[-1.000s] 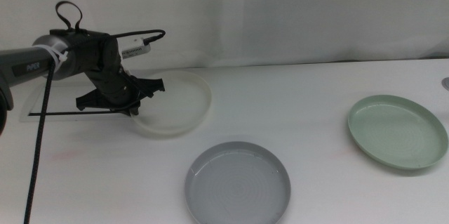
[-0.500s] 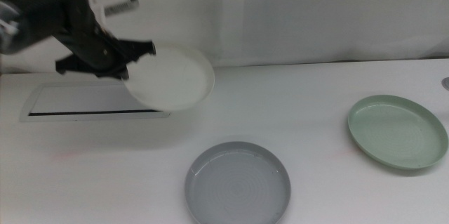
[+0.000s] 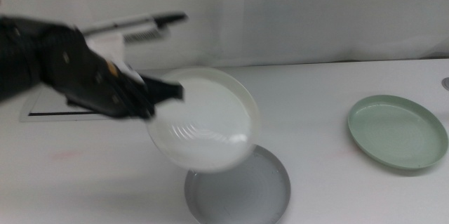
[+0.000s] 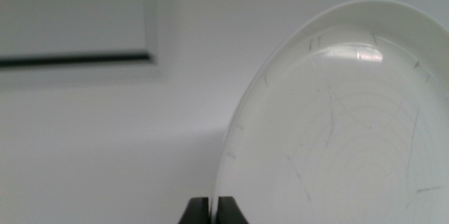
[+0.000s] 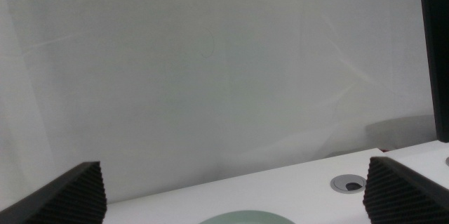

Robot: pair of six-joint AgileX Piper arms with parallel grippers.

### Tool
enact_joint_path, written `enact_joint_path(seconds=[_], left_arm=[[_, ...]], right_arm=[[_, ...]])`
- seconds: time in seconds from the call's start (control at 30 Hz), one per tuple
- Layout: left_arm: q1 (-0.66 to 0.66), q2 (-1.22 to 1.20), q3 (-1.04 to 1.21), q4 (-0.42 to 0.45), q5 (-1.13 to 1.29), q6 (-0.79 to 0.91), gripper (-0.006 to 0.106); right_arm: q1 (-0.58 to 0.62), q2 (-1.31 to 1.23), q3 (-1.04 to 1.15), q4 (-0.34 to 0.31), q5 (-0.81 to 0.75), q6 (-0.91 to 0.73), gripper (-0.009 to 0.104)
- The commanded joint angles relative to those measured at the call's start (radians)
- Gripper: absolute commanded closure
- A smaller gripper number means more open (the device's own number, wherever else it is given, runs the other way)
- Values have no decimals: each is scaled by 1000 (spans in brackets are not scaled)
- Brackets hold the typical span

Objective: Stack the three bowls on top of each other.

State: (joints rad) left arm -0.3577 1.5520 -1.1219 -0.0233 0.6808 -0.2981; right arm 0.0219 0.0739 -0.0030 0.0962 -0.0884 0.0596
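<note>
Above the grey bowl (image 3: 238, 194), cream-white bowl (image 3: 207, 122) tilted, rim clamped by left hand (image 3: 158, 97), right hand (image 5: 231, 189) spread wide, empty

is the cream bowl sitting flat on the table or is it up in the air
In the air, tilted. The left gripper pinches the cream bowl by its rim, above the grey bowl.

Left arm (image 3: 49, 62): black, bulky, motion-blurred; white block with dark tip on top. Left end effector (image 3: 160, 92): dark jaws. Right end effector (image 5: 235, 189): dark ribbed wedge pads.
</note>
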Motion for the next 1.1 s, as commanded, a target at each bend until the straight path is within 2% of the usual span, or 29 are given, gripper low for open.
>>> enact_joint_path(seconds=[0.0,0.4,0.93,0.97,1.0,1.03,1.07], left_arm=[[-54,-28,68,-10,-52,-36,103],[-181,56,210,-10,-184,-96,103],[-223,161,210,-10,-229,-113,103],[-223,161,210,-10,-229,-113,101],[-223,161,210,-10,-240,-113,86],[-220,161,208,-10,-246,-113,77],[-220,161,208,-10,-262,-113,50]], right_arm=[[-2,-2,36,-1,-3,-4,-8],[-2,-2,36,1,-1,-4,-8],[-2,-2,36,1,-1,-4,-8],[-2,-2,36,1,-1,-4,-8],[-2,-2,36,1,-1,-4,-8],[-2,-2,36,3,-1,-4,-8],[-2,-2,36,5,-1,9,-8]])
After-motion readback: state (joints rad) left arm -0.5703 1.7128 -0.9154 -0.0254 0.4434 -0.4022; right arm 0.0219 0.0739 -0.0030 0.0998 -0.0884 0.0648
